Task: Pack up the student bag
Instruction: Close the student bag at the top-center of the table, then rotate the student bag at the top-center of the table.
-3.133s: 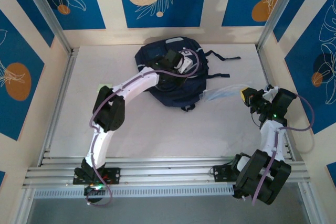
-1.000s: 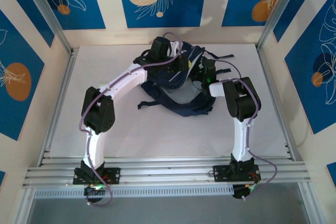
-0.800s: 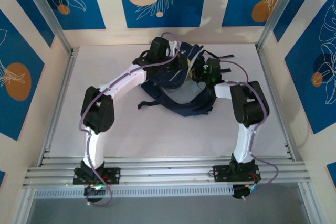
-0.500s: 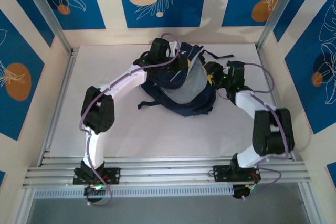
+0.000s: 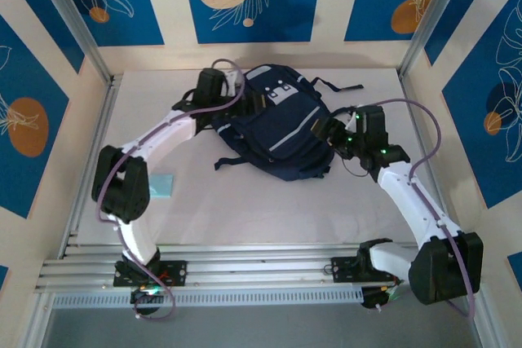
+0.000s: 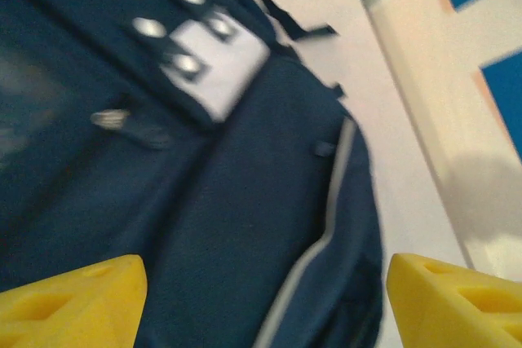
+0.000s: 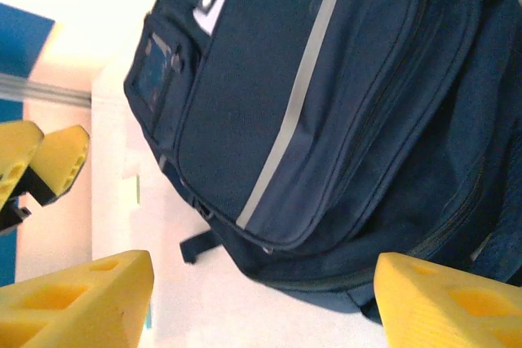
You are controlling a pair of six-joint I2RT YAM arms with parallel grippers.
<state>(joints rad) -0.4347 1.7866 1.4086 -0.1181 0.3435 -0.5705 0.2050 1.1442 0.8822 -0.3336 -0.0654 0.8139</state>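
The student bag [image 5: 277, 128] lies flat in the middle of the table, front up, dark navy with a white patch and a thin pale stripe. Black straps trail from its left and far right sides. My left gripper [image 5: 231, 112] stands open at the bag's upper left edge, with nothing between its yellow fingers. In the left wrist view the left gripper [image 6: 265, 307] hovers over the bag's front panel [image 6: 245, 201]. My right gripper [image 5: 326, 130] is open at the bag's right side. In the right wrist view the right gripper [image 7: 261, 303] faces the bag [image 7: 310, 120], empty.
A small light blue flat item [image 5: 161, 185] lies on the table left of the bag, beside the left arm's elbow. Walls and metal rails close in the table on the left, right and far sides. The left gripper's yellow fingers [image 7: 41, 152] show beyond the bag in the right wrist view.
Both grippers opened and drew back from the bag. The bag dropped from held open to lying flat, front up. The left arm swung left, the right arm pulled right.
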